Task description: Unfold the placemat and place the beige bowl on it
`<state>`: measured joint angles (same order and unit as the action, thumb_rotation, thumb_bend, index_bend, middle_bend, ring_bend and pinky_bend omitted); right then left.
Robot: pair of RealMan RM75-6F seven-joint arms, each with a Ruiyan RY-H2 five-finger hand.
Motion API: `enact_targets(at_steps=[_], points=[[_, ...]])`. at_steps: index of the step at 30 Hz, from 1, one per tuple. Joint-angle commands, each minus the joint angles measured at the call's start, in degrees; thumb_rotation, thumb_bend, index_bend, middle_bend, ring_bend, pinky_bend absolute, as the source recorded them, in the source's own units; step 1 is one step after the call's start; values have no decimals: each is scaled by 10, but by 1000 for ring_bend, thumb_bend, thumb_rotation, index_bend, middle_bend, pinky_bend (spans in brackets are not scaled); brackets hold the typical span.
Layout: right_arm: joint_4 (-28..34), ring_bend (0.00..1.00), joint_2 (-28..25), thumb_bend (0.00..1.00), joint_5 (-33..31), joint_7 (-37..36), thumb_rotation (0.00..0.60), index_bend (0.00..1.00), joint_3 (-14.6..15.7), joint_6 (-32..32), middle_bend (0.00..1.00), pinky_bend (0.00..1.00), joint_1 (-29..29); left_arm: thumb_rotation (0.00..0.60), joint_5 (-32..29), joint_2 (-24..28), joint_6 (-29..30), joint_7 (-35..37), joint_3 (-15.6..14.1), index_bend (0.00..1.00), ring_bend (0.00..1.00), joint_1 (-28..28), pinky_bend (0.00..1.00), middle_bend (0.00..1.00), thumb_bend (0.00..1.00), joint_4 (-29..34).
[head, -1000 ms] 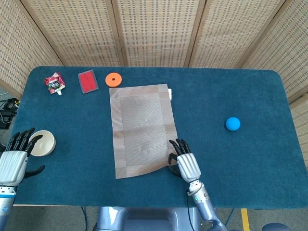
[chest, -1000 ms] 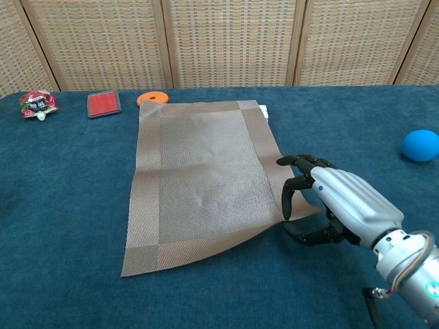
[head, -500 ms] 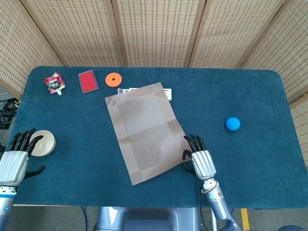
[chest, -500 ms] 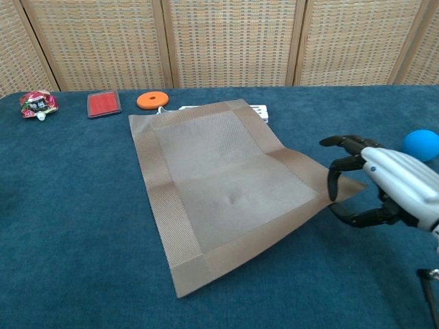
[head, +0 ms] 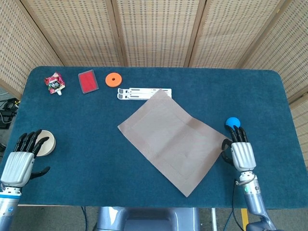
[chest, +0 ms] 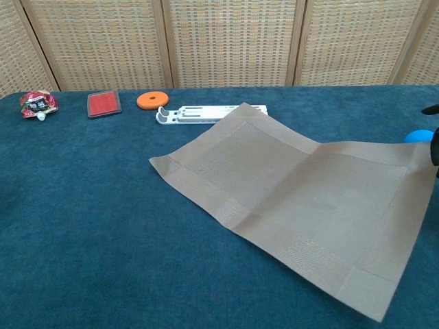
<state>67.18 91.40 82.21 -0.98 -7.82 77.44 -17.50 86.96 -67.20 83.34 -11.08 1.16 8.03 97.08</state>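
Placemat [head: 175, 140] lies opened out in a single layer on the blue worktop [head: 96, 144], rotated so its corners point roughly toward the four sides; a faint crease line crosses it. Its right corner is lifted slightly off the cloth and sits between the thumb and fingers of the right hand [head: 239, 150], which pinches it; in the chest view only dark fingertips [chest: 433, 110] of that hand show at the frame edge, with the mat edge rising toward them. Beige bowl [head: 46, 142] stands upright near the left front edge of the worktop, well apart from the placemat. Left hand [head: 21, 161] sits just beside the bowl on its near side, fingers spread and extended toward the rim; whether they touch it cannot be told, and nothing is held. Blue ball [head: 233, 123] rests just behind the right hand's fingertips. White flat bracket-like piece [head: 143, 92] lies partly under the mat's far corner. Orange disc [head: 113, 79], red flat pad [head: 88, 81] and a small red printed packet [head: 54, 83] line the far left of the worktop. Woven screen panels [head: 154, 29] stand behind.
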Motion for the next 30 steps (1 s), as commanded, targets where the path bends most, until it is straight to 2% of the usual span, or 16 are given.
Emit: enact_targets(at_steps=[1,6,9,11,14,21,23,26,30], points=[[-29,0,-11,583,-22,8,600,599,-21,-37,148,0,-21,600,1,-1,-1,-2,0,159,0,1,0,0,68,0],[-49,0,-27,529,-32,72,600,528,-29,-82,79,0,-53,600,4,-6,-11,-8,-3,159,0,6,0,0,68,-1],[-47,0,-38,476,-20,91,600,385,-22,-74,8,0,-55,600,3,-11,-21,-12,-1,159,0,12,0,0,68,0],[-36,0,-51,428,-26,95,600,258,-15,-83,0,0,-49,600,4,-15,-31,-14,0,159,0,20,0,0,68,0],[-6,0,-73,387,-54,95,600,158,-16,-90,0,0,-31,600,3,-20,-54,-20,4,160,0,36,0,0,68,2],[65,0,-126,375,-72,10,600,149,-17,-58,0,0,19,600,-3,-38,-112,-47,40,214,0,97,0,0,69,12],[81,0,-142,375,-54,-14,600,151,-10,-32,0,0,34,600,-8,-54,-147,-58,63,237,0,134,0,0,126,8],[97,0,-161,383,-26,-36,600,150,0,-2,0,0,48,600,-34,-94,-203,-63,92,282,0,190,0,0,270,-27],[106,0,-172,402,-17,-60,600,148,2,10,0,0,55,600,-64,-137,-250,-68,109,315,0,233,0,0,296,-79]])
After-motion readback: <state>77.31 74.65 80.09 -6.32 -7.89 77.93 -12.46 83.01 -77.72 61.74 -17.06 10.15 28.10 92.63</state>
